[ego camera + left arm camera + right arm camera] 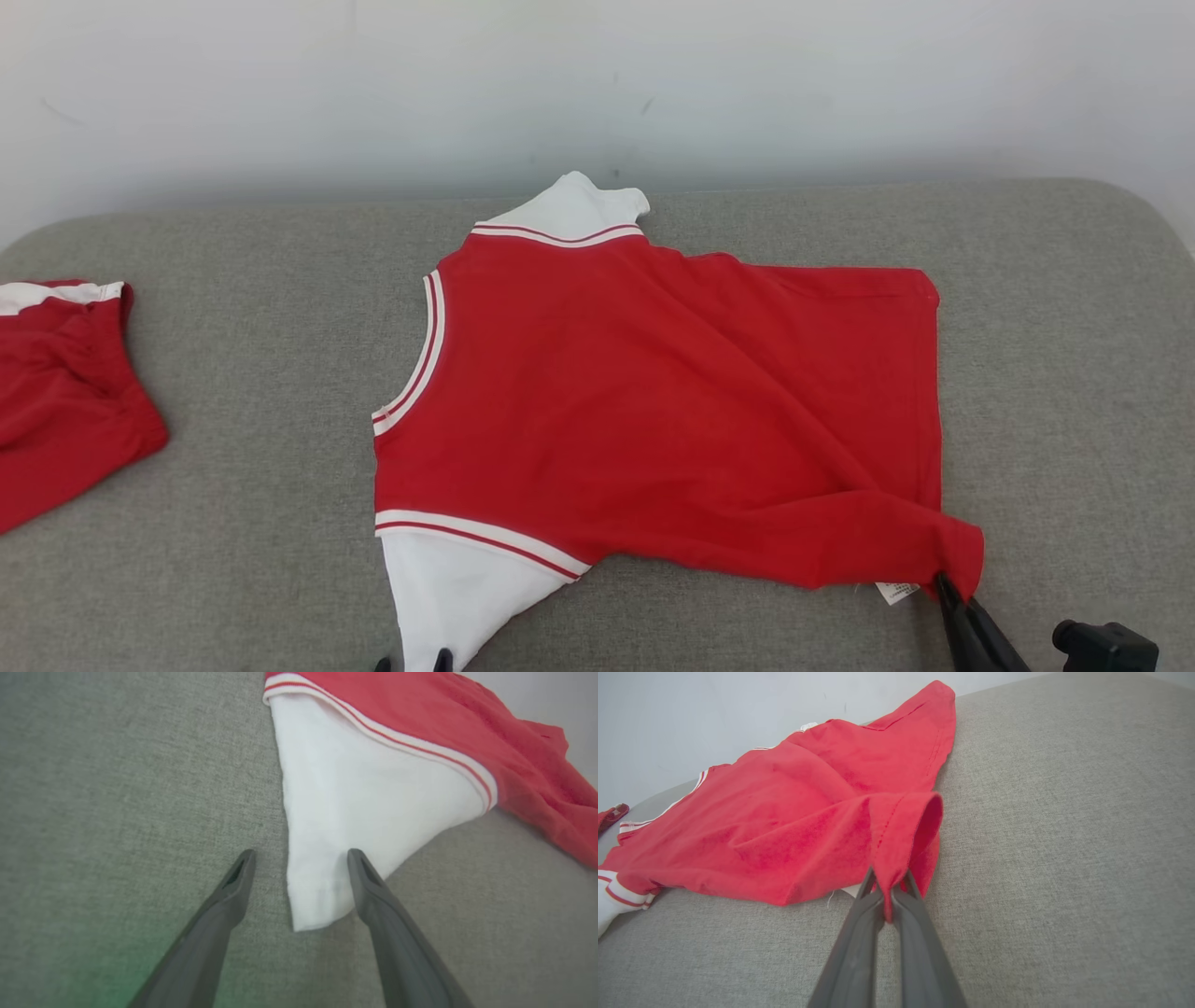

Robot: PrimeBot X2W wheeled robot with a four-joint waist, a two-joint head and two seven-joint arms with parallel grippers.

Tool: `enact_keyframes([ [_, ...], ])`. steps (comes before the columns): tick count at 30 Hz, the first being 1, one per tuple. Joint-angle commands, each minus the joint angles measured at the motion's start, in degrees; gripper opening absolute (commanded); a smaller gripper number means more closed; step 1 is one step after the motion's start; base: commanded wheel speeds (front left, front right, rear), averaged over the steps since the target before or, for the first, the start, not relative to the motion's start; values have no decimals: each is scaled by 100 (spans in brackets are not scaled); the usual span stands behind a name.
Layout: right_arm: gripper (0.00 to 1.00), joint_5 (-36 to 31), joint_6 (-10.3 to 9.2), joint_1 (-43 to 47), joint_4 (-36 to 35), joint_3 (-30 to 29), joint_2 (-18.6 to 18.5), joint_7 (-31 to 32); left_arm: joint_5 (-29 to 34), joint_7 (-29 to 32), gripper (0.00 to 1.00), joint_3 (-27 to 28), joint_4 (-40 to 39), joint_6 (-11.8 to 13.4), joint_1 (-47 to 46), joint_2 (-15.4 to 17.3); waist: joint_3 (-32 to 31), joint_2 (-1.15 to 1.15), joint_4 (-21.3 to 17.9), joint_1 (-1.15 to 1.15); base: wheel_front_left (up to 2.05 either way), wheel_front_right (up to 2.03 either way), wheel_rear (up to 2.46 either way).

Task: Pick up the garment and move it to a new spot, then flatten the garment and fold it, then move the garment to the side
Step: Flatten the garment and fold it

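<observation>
Soft red knit garment [672,411] lies spread on the nubby grey woven surface [233,420], hem corner pinched tight by the right gripper [889,891]. The left gripper [301,854] is spread wide at the tip of the pointy white sleeve [364,793].

We see bright, even light leaving only a faint shadow under the garment [653,401], mild softness throughout, and wide-angle bending at both wrist views' edges.

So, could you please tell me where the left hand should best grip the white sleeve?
At its narrow hemmed cuff, coming from the near edge: the white sleeve tapers toward the open left hand, lying flat on the grey cushion with its tip between the fingers.
</observation>
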Motion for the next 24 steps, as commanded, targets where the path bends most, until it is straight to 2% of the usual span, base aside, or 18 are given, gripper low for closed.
enact_keyframes([
  [1,0,33,8,-21,22,10,2,0,54,118,100,-137,143,-13,-34,-77,-3,0,-5,1,0,0,0],
  [3,0,39,8,-41,34,6,0,-1,262,119,100,-291,227,57,-86,-60,-14,0,-13,1,0,0,0],
  [4,0,39,8,-42,47,1,4,0,308,114,45,-342,266,72,-99,-62,-25,0,-12,1,0,0,0],
  [5,0,37,8,-36,60,-4,9,0,338,102,0,-382,292,57,-100,-64,-39,0,-11,1,0,0,0],
  [7,0,33,8,-7,75,-11,20,-1,378,43,0,-430,326,15,-81,-77,-81,0,-2,1,0,0,0],
  [13,0,-1,8,123,55,-38,20,0,406,-208,0,-177,-111,111,24,32,-224,0,59,1,0,0,0],
  [20,0,7,8,155,-179,17,-124,0,-50,-247,0,373,-1296,-19,265,55,-336,0,119,1,0,0,0],
  [24,0,136,8,-37,-436,144,-343,37,-267,-60,0,526,-1984,-100,30,181,-297,0,148,1,0,0,0],
])
